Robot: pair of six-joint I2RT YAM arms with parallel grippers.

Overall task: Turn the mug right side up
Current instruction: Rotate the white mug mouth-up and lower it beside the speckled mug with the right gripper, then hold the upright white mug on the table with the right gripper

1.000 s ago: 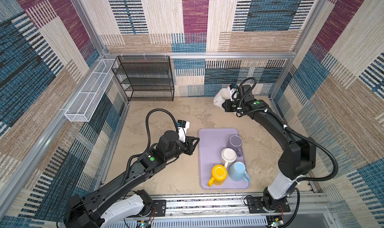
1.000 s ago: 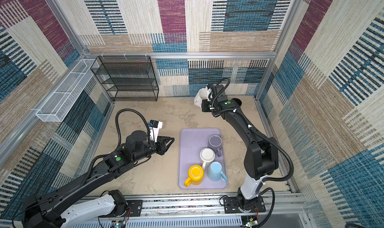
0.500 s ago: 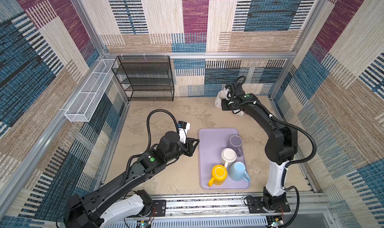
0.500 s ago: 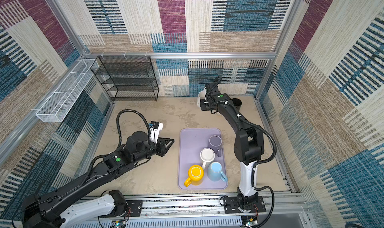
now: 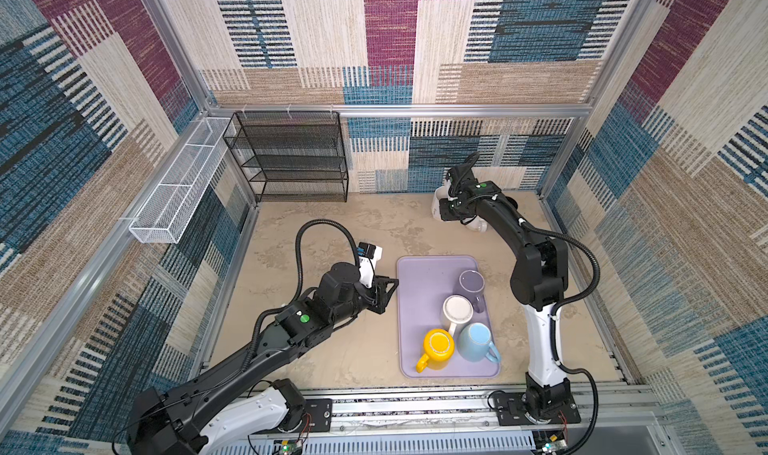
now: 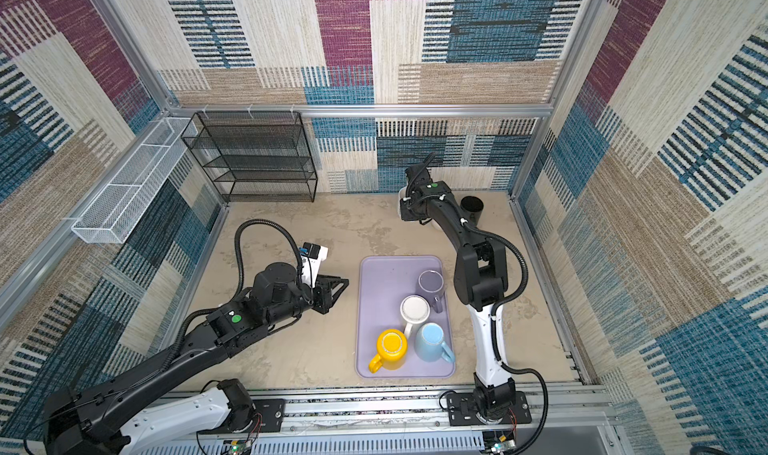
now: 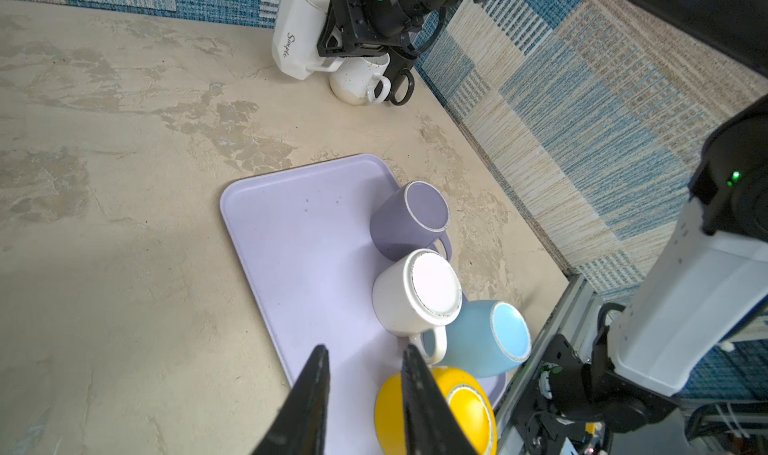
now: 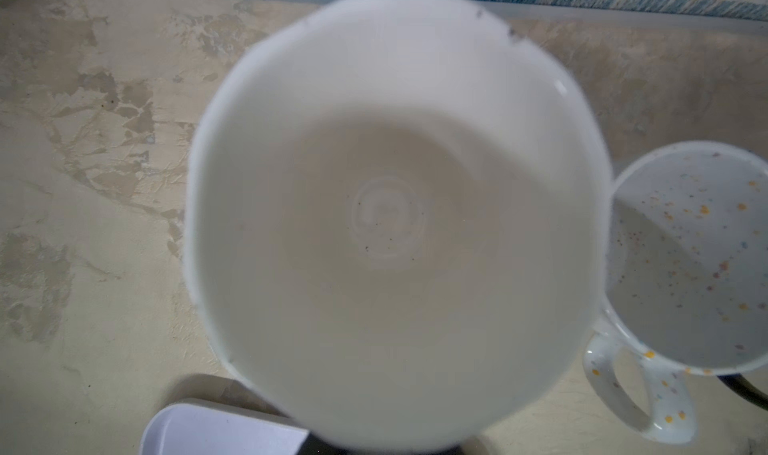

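Pinching the handle of the white faceted ceramic mug (image 7: 297, 37), right gripper (image 7: 332, 54) is holding it tilted near the back wall, mouth facing up toward the wrist, base tableward, just beside a speckled mug (image 8: 698, 257).

A robotics lab cell: aluminium frame (image 5: 399, 110), patterned walls (image 5: 390, 37), left arm (image 5: 249, 361) and right arm (image 5: 536, 274) on a rail (image 5: 415, 409).

Single legible marking: the word "Simple", in dark script, on the outer wall of the white mug (image 7: 296, 25). Lettering runs along the wall, just beside the fingers of the right gripper (image 7: 332, 56). Readable in the left wrist view only
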